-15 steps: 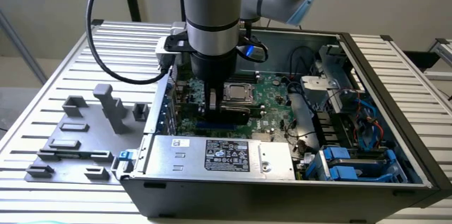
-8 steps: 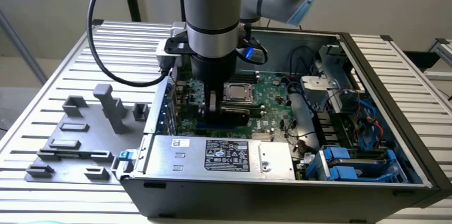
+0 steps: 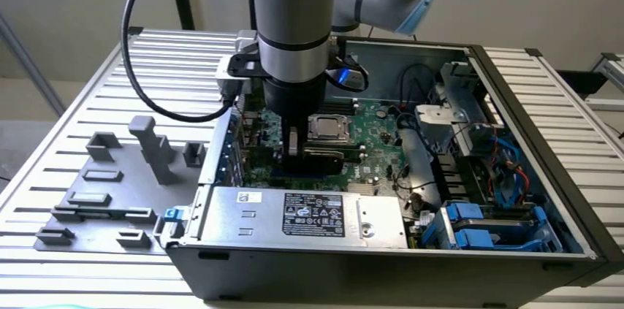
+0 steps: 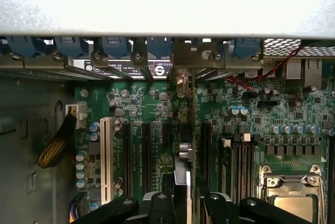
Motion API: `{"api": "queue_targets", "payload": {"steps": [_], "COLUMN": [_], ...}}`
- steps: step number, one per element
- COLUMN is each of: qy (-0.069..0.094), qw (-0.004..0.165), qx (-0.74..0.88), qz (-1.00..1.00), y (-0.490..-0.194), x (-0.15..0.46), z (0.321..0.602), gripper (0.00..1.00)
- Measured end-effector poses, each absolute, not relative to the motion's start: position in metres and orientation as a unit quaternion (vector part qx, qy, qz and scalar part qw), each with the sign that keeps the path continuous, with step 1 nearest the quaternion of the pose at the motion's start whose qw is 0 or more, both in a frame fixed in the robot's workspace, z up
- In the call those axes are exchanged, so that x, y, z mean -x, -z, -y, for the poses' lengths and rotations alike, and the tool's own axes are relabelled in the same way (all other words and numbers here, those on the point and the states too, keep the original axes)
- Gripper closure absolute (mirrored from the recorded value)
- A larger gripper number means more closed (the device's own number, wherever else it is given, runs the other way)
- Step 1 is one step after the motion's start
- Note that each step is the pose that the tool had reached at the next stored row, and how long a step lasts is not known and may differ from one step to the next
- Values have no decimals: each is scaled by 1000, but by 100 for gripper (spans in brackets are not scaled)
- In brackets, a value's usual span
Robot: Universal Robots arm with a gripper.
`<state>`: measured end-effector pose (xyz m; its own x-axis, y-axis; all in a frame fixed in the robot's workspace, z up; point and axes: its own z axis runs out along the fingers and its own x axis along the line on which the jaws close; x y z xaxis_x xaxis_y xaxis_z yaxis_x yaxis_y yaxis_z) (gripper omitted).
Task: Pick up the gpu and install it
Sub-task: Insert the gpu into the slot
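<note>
The gpu [image 3: 318, 162] is a thin black card that stands on edge low inside the open computer case [image 3: 527, 177], over the green motherboard [image 3: 382, 123]. My gripper [image 3: 292, 151] reaches down from the arm and is opening around it. In the wrist view the gpu [image 4: 183, 153] shows edge-on between my gripper's [image 4: 184, 207] black fingers. It runs in line with the long black expansion slots [image 4: 127, 156]. Its silvery bracket [image 4: 184, 59] lies against the case's rear slot openings. Whether the card's lower edge sits in a slot is hidden.
The CPU socket [image 3: 329, 128] lies just beyond the card. A silver labelled power supply [image 3: 304, 214] fills the case front, with blue drive caddies [image 3: 484, 232] and cables to the exterior view's right. A grey fixture tray [image 3: 102, 196] lies on the slatted table outside the case.
</note>
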<state>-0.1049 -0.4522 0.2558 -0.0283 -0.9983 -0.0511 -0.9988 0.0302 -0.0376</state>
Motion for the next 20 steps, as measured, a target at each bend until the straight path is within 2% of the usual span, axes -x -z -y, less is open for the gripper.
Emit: {"api": "queue_targets", "payload": {"steps": [10, 20], "qy": [-12, -13], "qw": [23, 23], "qx": [696, 696], "qz": [-717, -717], "y": [-256, -257], "x": [103, 101], "z": [452, 452], "gripper": [74, 74]}}
